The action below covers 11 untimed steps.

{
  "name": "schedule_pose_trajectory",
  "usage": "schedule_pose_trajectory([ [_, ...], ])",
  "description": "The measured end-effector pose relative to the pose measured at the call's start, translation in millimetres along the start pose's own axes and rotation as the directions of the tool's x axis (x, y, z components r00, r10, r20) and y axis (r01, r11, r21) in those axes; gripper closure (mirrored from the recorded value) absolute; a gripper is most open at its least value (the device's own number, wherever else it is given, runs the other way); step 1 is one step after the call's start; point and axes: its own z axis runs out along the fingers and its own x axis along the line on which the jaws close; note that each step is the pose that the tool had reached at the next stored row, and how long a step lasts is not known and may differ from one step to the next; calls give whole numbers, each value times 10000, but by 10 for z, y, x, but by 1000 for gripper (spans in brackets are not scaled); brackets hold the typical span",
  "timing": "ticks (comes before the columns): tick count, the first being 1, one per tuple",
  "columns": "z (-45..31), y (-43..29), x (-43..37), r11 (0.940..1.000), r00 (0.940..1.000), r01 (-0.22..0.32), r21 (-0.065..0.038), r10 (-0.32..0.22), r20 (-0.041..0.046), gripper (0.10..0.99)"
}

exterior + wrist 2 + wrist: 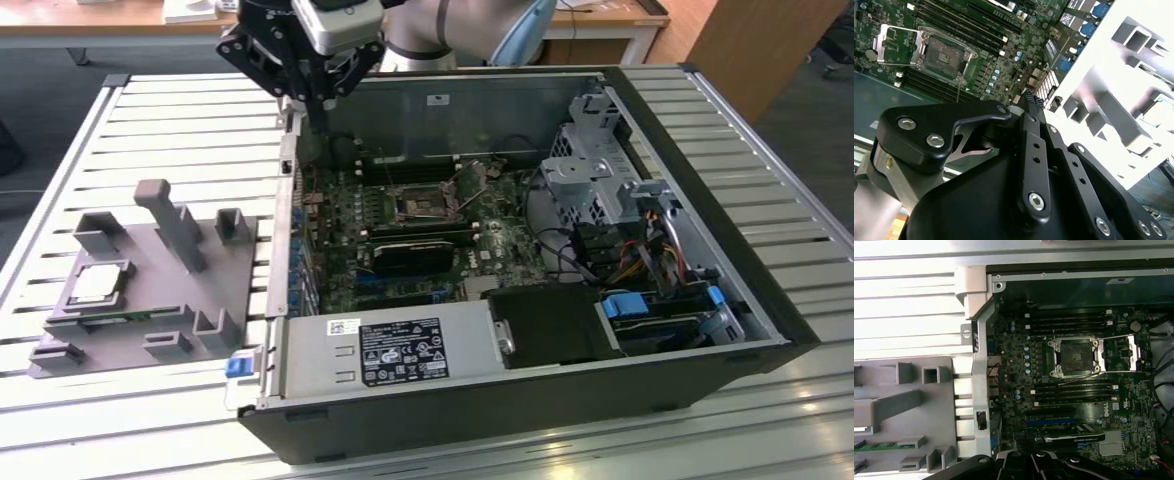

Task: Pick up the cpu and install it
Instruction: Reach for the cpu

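Observation:
The cpu point(98, 283), a flat square chip with a silver top, lies in a recess of the grey fixture tray point(160, 310) on the exterior view's left. My gripper point(324, 100) hangs well above and behind it, over the far left wall of the open computer case point(534, 390). Its black fingers point(1030, 100) meet at one tip with nothing between them. The bare cpu socket point(1074, 356) on the green motherboard point(507, 245) stands open with its metal cover plate point(1121, 352) swung to the side; the socket point(944, 52) also shows in the second wrist view.
The case lies on a slatted metal table point(174, 120). Inside it are a power supply point(387, 350), a drive cage point(594, 165), loose cables point(641, 250) and memory slots point(1069, 320). Upright grey posts point(167, 215) rise from the tray.

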Motion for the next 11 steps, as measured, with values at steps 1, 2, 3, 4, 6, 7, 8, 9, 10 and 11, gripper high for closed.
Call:
schedule_pose_trajectory([
  [1,0,0,4,10000,10000,0,0,0,0,980],
  [2,0,-1,9,10000,10000,0,1,0,0,980],
  [3,-1,-1,14,10000,10000,0,1,0,0,980],
  [4,0,-1,19,10000,10000,0,1,0,0,980],
  [6,0,-2,29,10000,10000,0,1,0,0,980],
  [7,-1,-2,33,10000,10000,0,1,0,-1,980],
  [8,-1,-3,37,10000,10000,0,1,0,0,980],
  [9,-1,-3,42,10000,10000,0,1,0,0,980],
  [10,-1,-3,46,10000,10000,0,1,0,0,980],
  [11,-1,-4,50,10000,10000,0,0,0,0,980],
])
